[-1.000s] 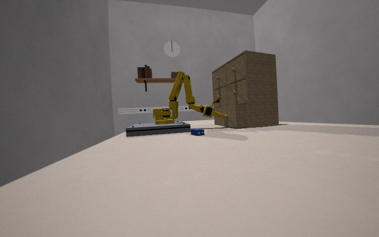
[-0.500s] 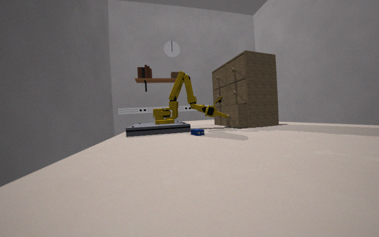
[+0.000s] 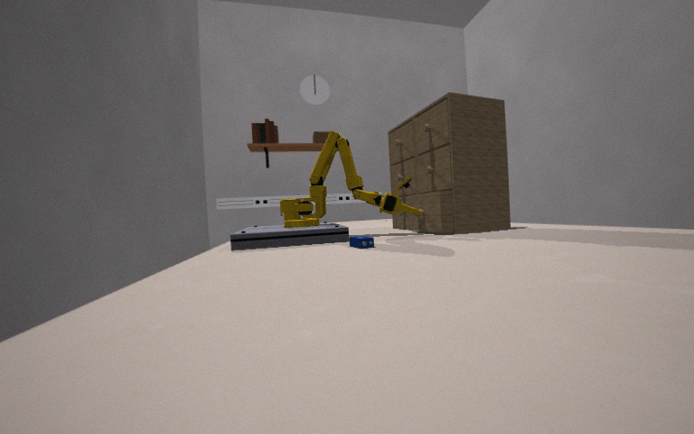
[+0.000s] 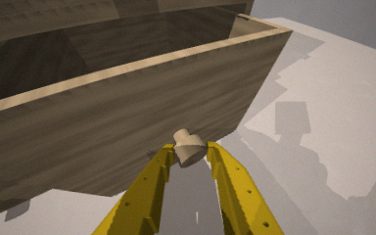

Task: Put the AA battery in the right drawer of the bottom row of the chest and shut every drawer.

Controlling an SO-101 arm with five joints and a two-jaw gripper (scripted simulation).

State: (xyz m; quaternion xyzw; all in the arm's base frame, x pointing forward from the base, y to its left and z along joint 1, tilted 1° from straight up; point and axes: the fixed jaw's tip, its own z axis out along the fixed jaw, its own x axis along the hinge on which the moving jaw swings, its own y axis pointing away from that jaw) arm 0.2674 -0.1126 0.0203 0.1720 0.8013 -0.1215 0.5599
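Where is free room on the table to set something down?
The wide stretch of table in front of the base plate and chest shows nothing lying on it. It is crowded by the blue box and under the gripper, whose jaws clamp the drawer knob.

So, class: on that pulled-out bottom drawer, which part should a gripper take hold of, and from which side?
Take the round knob on the drawer front, coming at the front from outside, sloping down toward the knob. It is the only part that stands out from the flat panel, and its wider head stops the fingers slipping off. The gripper is shut on it this way.
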